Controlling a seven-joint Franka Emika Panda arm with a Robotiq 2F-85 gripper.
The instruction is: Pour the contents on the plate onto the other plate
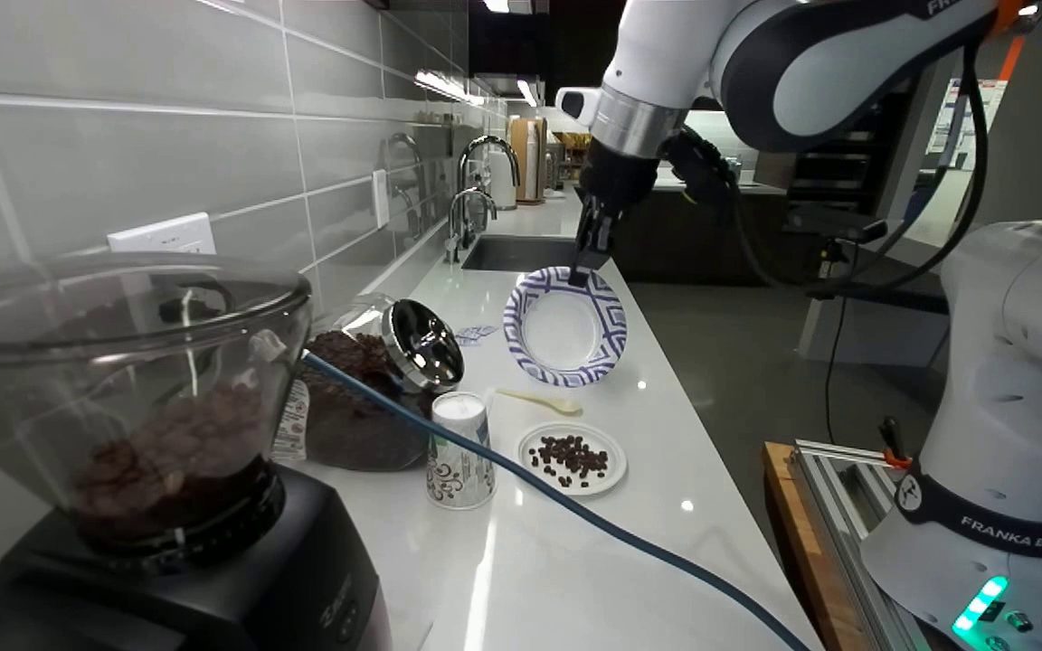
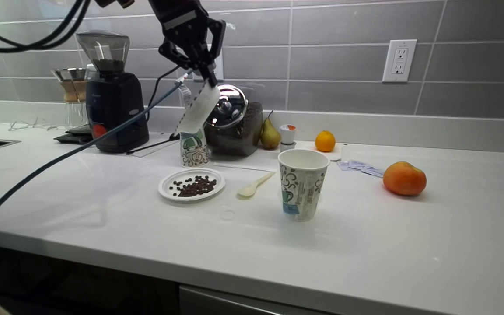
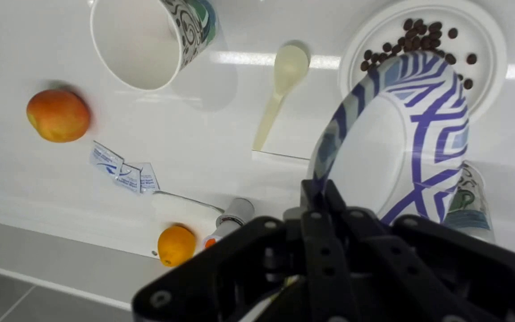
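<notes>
My pincer pinches the rim of the patterned plate between its two fingers; in an exterior view, this hold is near twelve o'clock of the rim. The patterned plate is steeply tilted and hangs above the desk, apart from it and from the white plate. The white plate rests flat on the desk; in the wrist view it is at one o'clock from my pincer, and the patterned plate covers a part of it. On the white plate are the beans, dark brown: many make a small heap, and several lie loose around it. In the wrist view I see also the spoon at eleven o'clock from my pincer, the reddish fruit between nine and ten o'clock, and the orange at eight o'clock. In an exterior view, the upside-down cup stands just beside the white plate, at its twelve o'clock. The upright cup stands at three o'clock from this plate, farther than the spoon.
</notes>
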